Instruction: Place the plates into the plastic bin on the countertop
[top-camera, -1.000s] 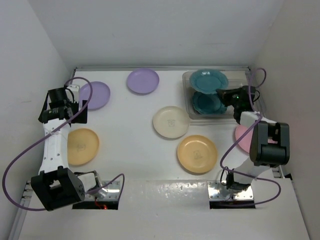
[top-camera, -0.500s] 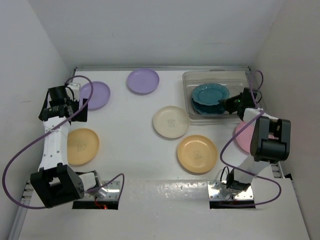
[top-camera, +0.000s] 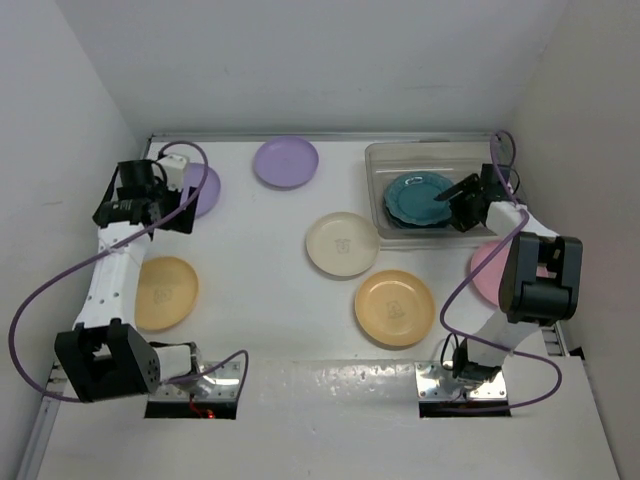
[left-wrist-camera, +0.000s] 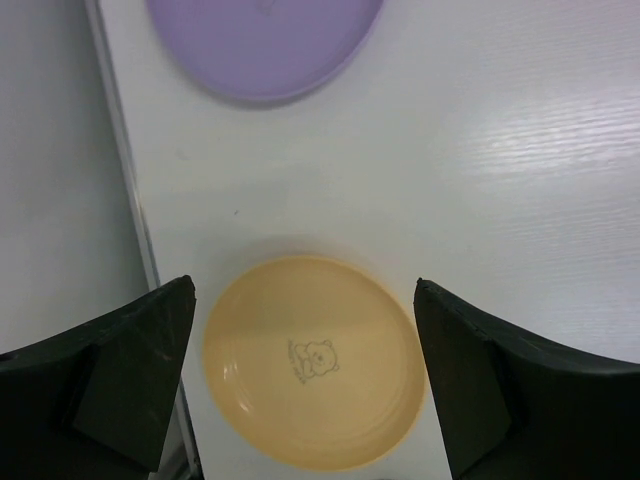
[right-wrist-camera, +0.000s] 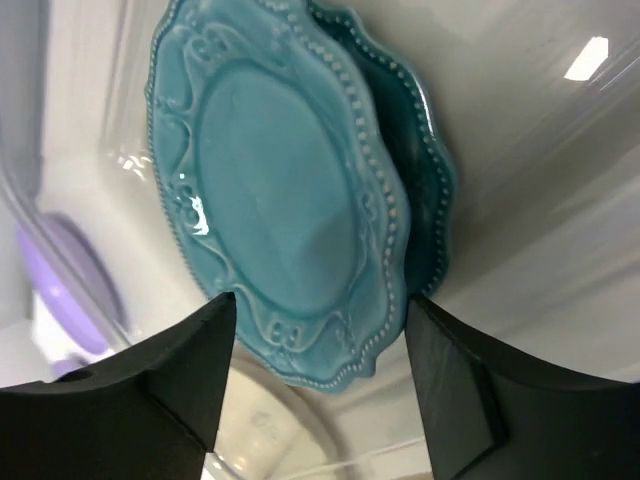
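- White desk between white walls carries everything.
- Two dark teal scalloped plates lie stacked inside the clear plastic bin, far right.
- Right pincer stands apart beside them, so they rest unheld.
- Left pincer, wide apart, hovers over a yellow-orange round plate.

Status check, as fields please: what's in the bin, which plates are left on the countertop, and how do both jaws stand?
In clear rectangular plastic bin: two scalloped dark teal plates, stacked
On white countertop: two lavender plates, cream plate, two yellow-orange plates, pink plate
Left jaws: open, empty
Right jaws: open, empty, over the teal plates
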